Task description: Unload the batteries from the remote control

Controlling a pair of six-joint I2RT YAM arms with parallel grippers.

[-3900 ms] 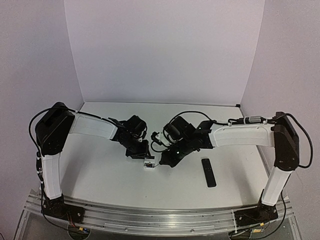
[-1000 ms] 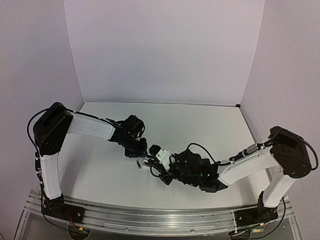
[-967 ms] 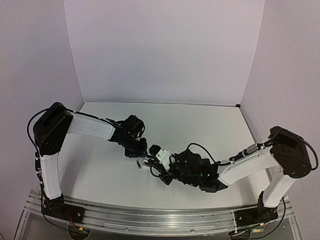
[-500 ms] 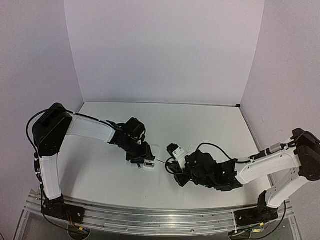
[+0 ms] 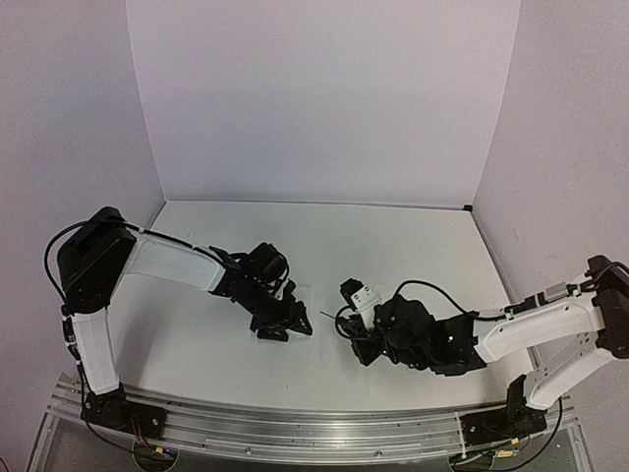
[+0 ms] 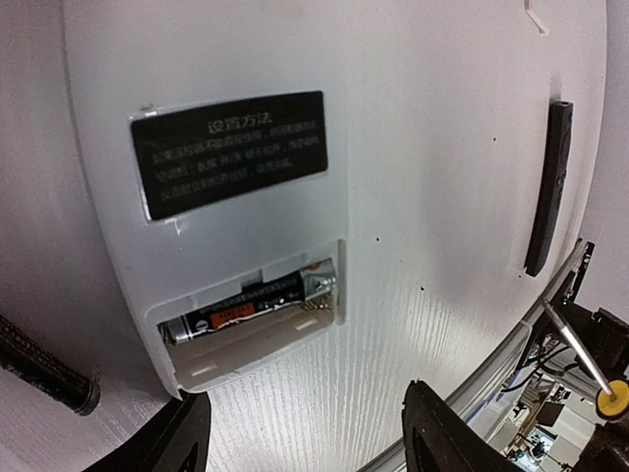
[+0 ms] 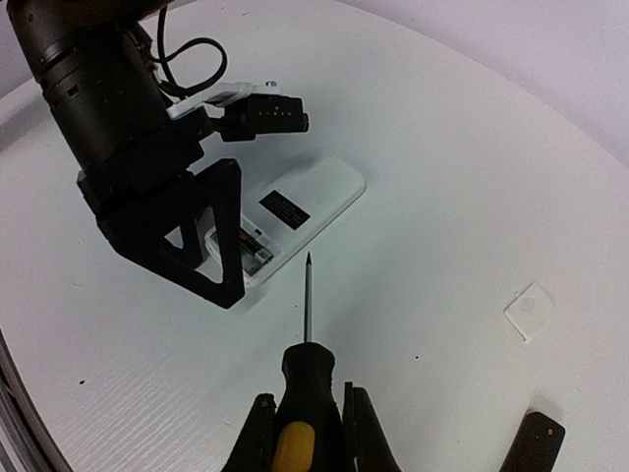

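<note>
At the middle of the counter (image 5: 413,246), seen from above, the left gripper (image 5: 283,322) hangs low, with the right gripper (image 5: 362,346) near it. The left wrist view shows the white remote control (image 6: 226,54) lying back up, its compartment uncovered and one battery (image 6: 251,307) inside. The left gripper's fingers (image 6: 187,438) are released and stand wide apart. In the right wrist view, the right gripper clenches a yellow-and-black screwdriver (image 7: 306,379), its tip just short of the remote control.
</note>
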